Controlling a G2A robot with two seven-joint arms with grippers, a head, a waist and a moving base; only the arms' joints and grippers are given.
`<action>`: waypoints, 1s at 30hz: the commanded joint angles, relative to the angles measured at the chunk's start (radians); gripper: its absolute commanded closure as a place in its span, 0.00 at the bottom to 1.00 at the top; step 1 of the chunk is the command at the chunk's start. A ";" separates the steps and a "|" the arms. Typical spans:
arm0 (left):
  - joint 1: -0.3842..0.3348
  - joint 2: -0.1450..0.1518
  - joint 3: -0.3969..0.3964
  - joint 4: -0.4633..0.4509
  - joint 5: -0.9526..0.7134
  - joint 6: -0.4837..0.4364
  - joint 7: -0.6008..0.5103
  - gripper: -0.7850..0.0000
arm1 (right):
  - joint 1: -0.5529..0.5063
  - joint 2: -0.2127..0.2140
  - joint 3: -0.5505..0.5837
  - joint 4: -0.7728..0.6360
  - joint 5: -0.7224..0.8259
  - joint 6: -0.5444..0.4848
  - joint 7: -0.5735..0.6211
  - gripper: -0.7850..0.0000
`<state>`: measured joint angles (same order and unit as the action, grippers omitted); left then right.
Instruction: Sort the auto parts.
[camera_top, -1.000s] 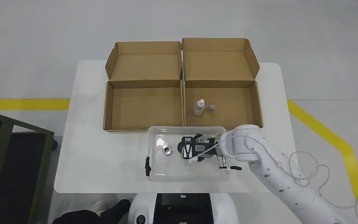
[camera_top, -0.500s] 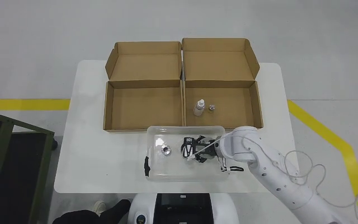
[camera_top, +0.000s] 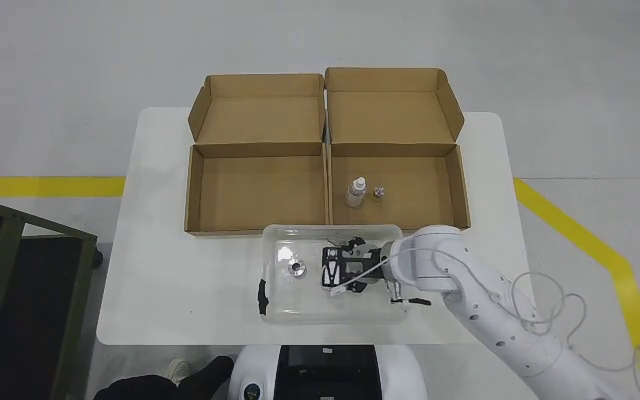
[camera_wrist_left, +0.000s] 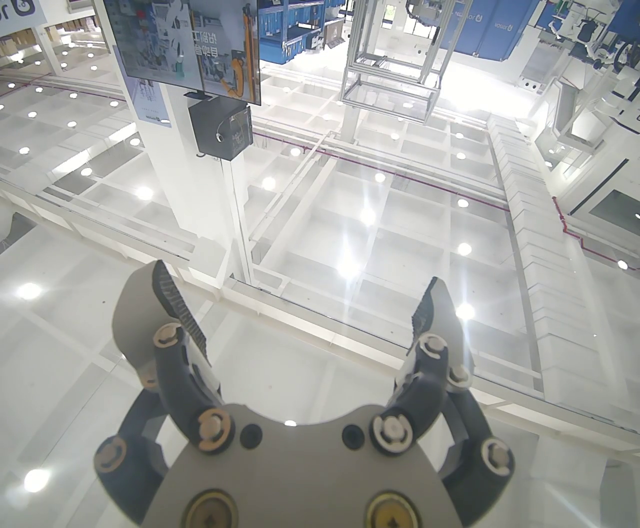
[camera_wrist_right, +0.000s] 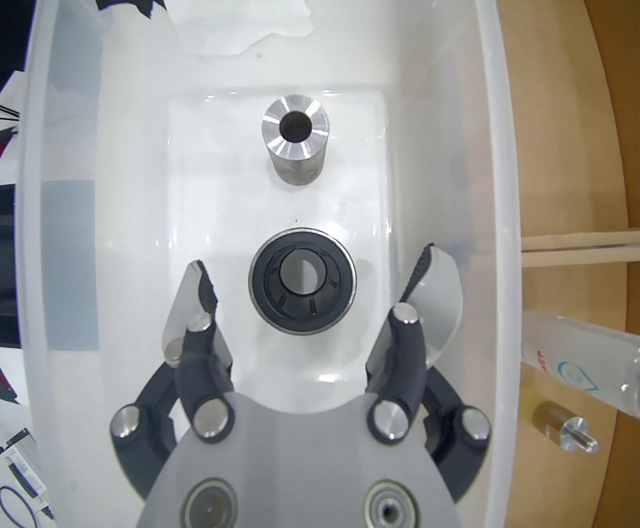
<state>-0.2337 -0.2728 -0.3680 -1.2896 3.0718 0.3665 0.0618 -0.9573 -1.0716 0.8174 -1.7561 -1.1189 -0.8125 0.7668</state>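
A black round bushing (camera_wrist_right: 303, 287) stands on end on the floor of the clear plastic bin (camera_wrist_right: 495, 150), between the fingers of my open right gripper (camera_wrist_right: 315, 275), which touch nothing. A silver metal cylinder (camera_wrist_right: 296, 140) with a bored hole stands just beyond it. From above, the right gripper (camera_top: 335, 270) hangs inside the bin (camera_top: 285, 300), with the silver cylinder (camera_top: 297, 268) to its left. My left gripper (camera_wrist_left: 300, 295) is open and empty, pointing up at the ceiling.
Two open cardboard boxes sit behind the bin: the left box (camera_top: 257, 190) is bare inside, and the right box (camera_top: 440, 185) holds a white bottle (camera_top: 356, 192) and a small metal stud (camera_top: 379, 190). The bin's walls closely flank the right gripper.
My right gripper has edged a little to the left inside the bin, toward the black bushing. The parts have shifted slightly.
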 joint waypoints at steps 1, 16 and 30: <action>0.000 0.000 0.000 0.000 0.000 0.000 0.000 0.00 | 0.004 -0.002 -0.007 0.004 -0.002 0.000 -0.001 0.36; 0.000 0.000 0.000 0.000 0.000 0.000 0.000 0.00 | 0.023 -0.008 -0.029 0.016 0.002 0.000 0.000 1.00; 0.000 0.000 0.000 0.000 0.000 0.000 0.000 0.00 | -0.007 0.007 0.026 -0.050 0.071 -0.024 -0.077 1.00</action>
<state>-0.2337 -0.2728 -0.3680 -1.2896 3.0718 0.3665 0.0618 -0.9620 -1.0656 0.8405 -1.8062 -1.0582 -0.8342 0.7026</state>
